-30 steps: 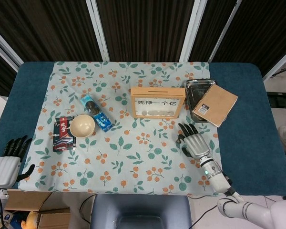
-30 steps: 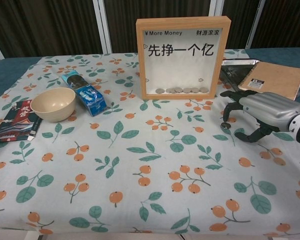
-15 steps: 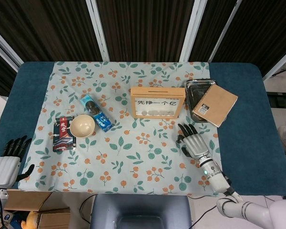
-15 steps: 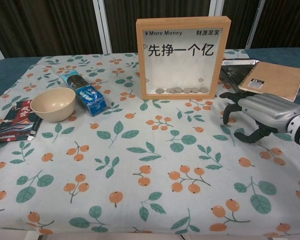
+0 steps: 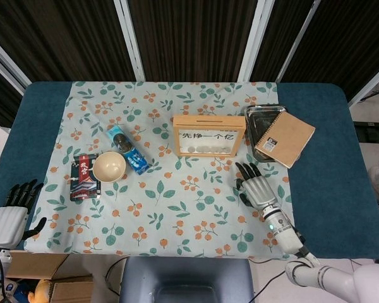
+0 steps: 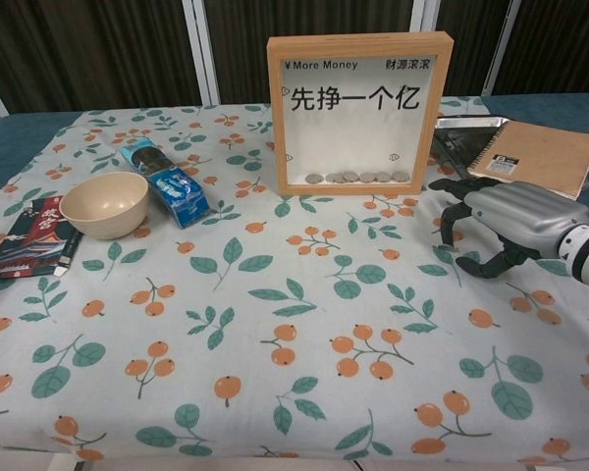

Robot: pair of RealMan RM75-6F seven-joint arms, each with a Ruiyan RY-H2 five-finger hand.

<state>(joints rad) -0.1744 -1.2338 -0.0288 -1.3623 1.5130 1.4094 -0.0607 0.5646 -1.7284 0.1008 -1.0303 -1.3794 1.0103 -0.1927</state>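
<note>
- Standing upright near the far middle of the cloth (image 6: 275, 324), the frame (image 6: 275, 118) has its glass front facing the robot and a row of coins (image 6: 358, 178) along its inner bottom edge
- The right hand (image 6: 496, 221) is low over the cloth, just to the right of the frame and nearer the robot, apart from it; the fingers (image 6: 450, 218) are arched, spread and pointing forward, with the thumb hooked under and nothing visibly held
- Whether the fingertips touch the cloth cannot be told from either view
- A notebook (image 6: 535, 157) lies just behind this hand, resting partly on a metal tray (image 6: 461, 126)
- The left hand (image 5: 12, 211) sits off the near left corner of the table, well apart from everything, fingers loosely extended and holding nothing
- A bowl (image 6: 103, 203), a blue packet (image 6: 167, 182) and a booklet (image 6: 34, 235) lie well to the left of the frame
- Risk, as a judgement: the frame looks tall on a narrow base, so a sideways sweep of the right hand could tip it and scatter the coins
- Fingertips dragging on the loose cloth could wrinkle it and shift the frame
- A backward move could catch the notebook's overhanging corner and slide it off the tray
</note>
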